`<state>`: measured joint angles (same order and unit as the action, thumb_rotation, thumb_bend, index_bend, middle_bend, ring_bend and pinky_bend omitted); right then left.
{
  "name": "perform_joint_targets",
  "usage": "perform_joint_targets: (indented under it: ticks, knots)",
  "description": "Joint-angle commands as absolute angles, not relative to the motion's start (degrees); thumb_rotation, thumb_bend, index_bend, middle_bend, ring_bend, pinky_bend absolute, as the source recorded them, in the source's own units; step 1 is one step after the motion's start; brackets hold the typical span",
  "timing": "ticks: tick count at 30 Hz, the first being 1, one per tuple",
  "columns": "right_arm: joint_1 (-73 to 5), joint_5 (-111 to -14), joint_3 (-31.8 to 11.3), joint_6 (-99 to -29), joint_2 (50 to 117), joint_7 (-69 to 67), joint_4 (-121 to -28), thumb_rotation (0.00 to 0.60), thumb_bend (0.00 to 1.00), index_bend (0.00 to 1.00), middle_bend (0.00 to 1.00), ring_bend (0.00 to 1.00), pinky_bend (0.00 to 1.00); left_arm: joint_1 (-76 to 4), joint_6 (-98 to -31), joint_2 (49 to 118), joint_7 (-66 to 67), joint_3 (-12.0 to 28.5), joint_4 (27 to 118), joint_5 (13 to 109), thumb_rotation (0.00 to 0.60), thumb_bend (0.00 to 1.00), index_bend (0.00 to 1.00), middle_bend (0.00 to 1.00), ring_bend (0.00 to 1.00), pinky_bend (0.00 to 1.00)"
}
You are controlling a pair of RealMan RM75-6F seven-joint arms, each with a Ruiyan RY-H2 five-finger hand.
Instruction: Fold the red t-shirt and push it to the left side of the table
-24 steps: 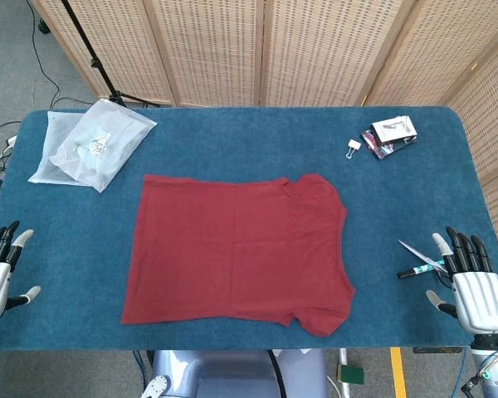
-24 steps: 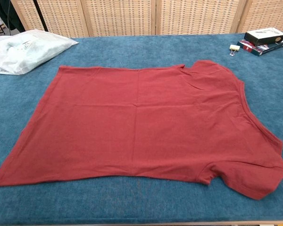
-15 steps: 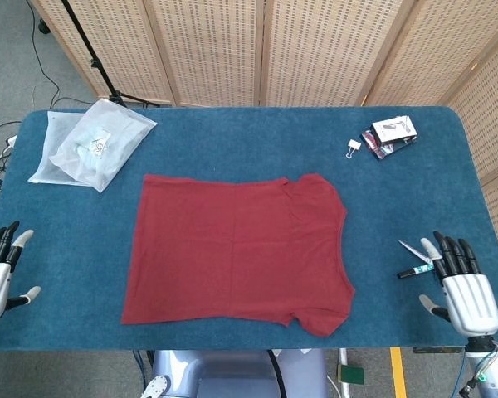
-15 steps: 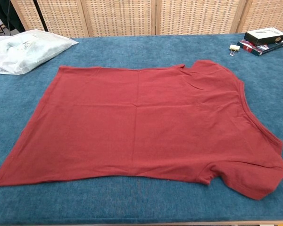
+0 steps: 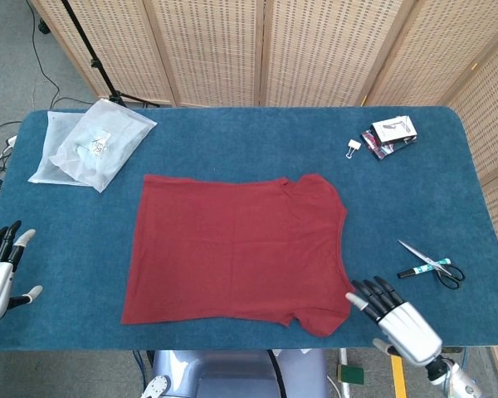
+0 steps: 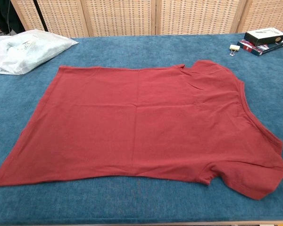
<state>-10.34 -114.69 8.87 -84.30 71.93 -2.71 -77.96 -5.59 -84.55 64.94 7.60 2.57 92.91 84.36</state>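
Red t-shirt (image 5: 236,245) lies flat and unfolded on the blue surface (image 5: 415,191), between the two hands. Right hand (image 5: 396,313): fingers spread, holding nothing, fingertips just beside the shirt's near sleeve. Left hand (image 5: 0,267): fingers apart, holding nothing, at the surface edge, well apart from the shirt. Scissors (image 5: 432,266) lie beyond the right hand, on its outer side. A clear plastic bag (image 5: 93,143) lies well beyond the left hand.
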Motion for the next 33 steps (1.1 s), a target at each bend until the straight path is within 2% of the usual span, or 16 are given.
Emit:
perform_joint_targets:
  ticks: [1,7,15,23,29,33]
  knots:
    - [-11.30,-116.06,9.83,-82.59,74.33,-0.21,-76.96,0.600,0.00,0.12,0.00,0.00,0.00,-5.59,-84.53,64.89,7.54,2.54,92.91,84.41,0.600,0.02,0.00,0.00,0.00,0.00]
    - [-12.17,-115.62,9.59,-80.09,77.39,3.04,-77.23,0.600,0.00,0.14,0.00,0.00,0.00,-5.62,-84.46,64.79,7.29,2.63,92.90,84.23,0.600,0.02,0.00,0.00,0.00,0.00]
    - [-12.72,-113.51,8.30,-79.09,80.60,5.71,-76.25,0.600,0.00,0.26,0.00,0.00,0.00,-5.67,-84.27,64.79,7.28,2.81,92.85,83.76,0.600,0.02,0.00,0.00,0.00,0.00]
    - [-13.42,-113.03,7.87,-79.75,83.07,6.81,-73.18,0.600,0.00,0.34,0.00,0.00,0.00,-5.74,-84.12,64.88,7.45,3.02,92.89,83.30,0.600,0.02,0.00,0.00,0.00,0.00]
    - [-13.74,-113.21,8.16,-80.55,84.29,6.70,-71.42,0.600,0.09,0.41,0.00,0.00,0.00,-5.75,-84.09,64.94,7.51,2.92,92.87,83.41,0.600,0.02,0.00,0.00,0.00,0.00]
    - [-13.95,-113.84,8.60,-81.60,85.28,6.26,-69.87,0.600,0.18,0.43,0.00,0.00,0.00,-5.76,-84.09,64.96,7.48,2.93,92.79,83.39,0.600,0.02,0.00,0.00,0.00,0.00]
